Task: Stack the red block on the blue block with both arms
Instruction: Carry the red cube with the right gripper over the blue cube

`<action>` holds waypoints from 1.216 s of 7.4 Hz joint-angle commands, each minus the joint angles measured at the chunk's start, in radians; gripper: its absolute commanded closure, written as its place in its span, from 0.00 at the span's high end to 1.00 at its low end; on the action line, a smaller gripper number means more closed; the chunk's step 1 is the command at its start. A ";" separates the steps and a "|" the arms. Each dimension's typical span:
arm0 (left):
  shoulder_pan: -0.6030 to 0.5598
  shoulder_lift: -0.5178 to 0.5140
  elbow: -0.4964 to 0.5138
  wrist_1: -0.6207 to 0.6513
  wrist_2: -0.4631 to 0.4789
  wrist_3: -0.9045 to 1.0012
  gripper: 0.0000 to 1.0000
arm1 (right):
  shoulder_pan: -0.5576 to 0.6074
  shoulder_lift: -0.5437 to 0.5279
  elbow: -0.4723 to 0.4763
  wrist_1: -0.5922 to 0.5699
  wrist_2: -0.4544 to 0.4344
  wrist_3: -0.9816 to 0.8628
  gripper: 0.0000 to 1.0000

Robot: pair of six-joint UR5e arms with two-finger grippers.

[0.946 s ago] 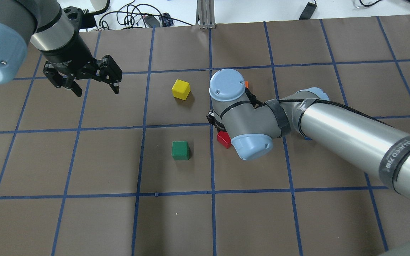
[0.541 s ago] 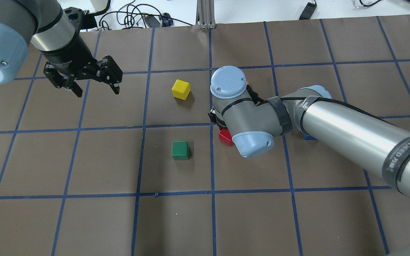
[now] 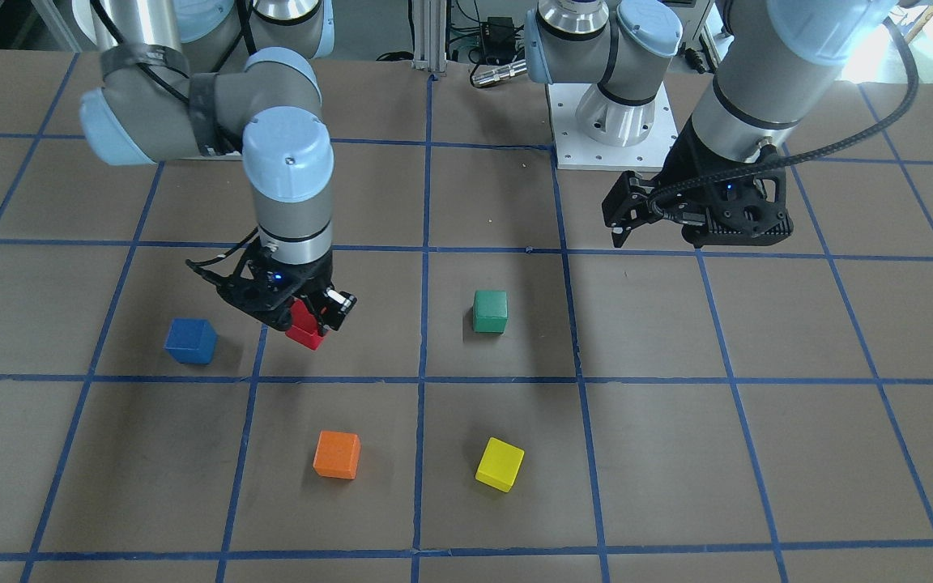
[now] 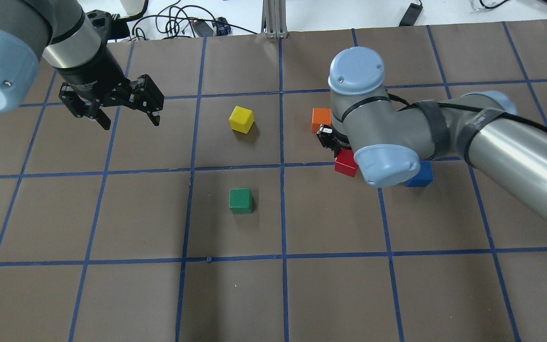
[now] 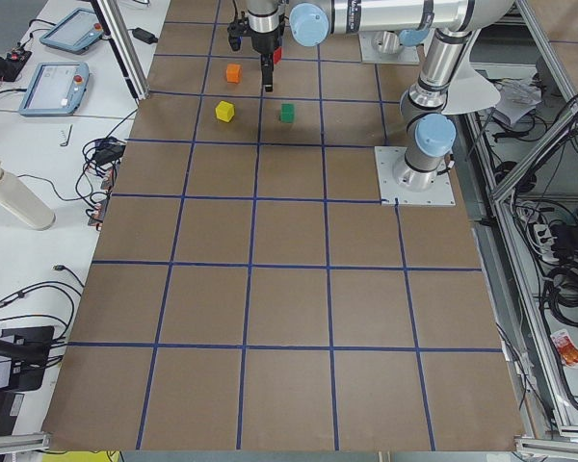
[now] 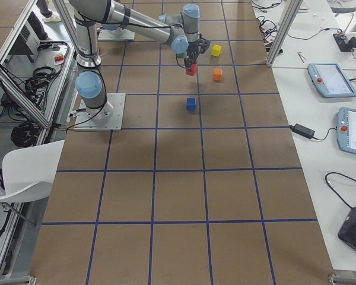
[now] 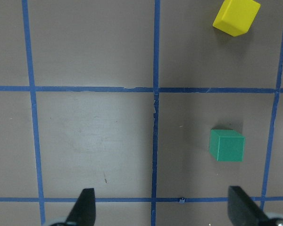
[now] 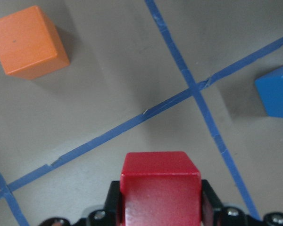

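Note:
My right gripper (image 3: 304,324) is shut on the red block (image 3: 305,331), which it holds above the table; the block also shows in the overhead view (image 4: 346,163) and fills the bottom of the right wrist view (image 8: 160,186). The blue block (image 3: 190,340) sits on the table a little to the side, also seen from overhead (image 4: 419,175) and at the right edge of the right wrist view (image 8: 278,92). My left gripper (image 4: 124,116) is open and empty, hovering far off at the table's other side (image 3: 653,223); its fingertips (image 7: 85,207) show in the left wrist view.
An orange cube (image 4: 321,119) lies close to my right gripper. A yellow cube (image 4: 241,118) and a green cube (image 4: 240,200) sit near the table's middle. Blue tape lines grid the brown table (image 4: 112,285). Cables lie past the far edge.
My right arm has carried the red block to the right, toward the blue block, uncovering the orange cube. The left arm has not moved.

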 commanded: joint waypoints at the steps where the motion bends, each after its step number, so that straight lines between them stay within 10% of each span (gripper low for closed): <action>1: 0.001 -0.005 0.003 0.002 0.000 0.000 1.00 | -0.144 -0.052 0.005 0.076 -0.008 -0.368 0.00; 6: 0.000 -0.006 0.001 0.000 0.000 0.002 1.00 | -0.329 -0.055 0.043 0.088 0.084 -0.508 0.00; 9: 0.000 -0.008 0.000 0.000 0.000 0.002 1.00 | -0.341 -0.094 0.162 -0.107 0.082 -0.543 0.00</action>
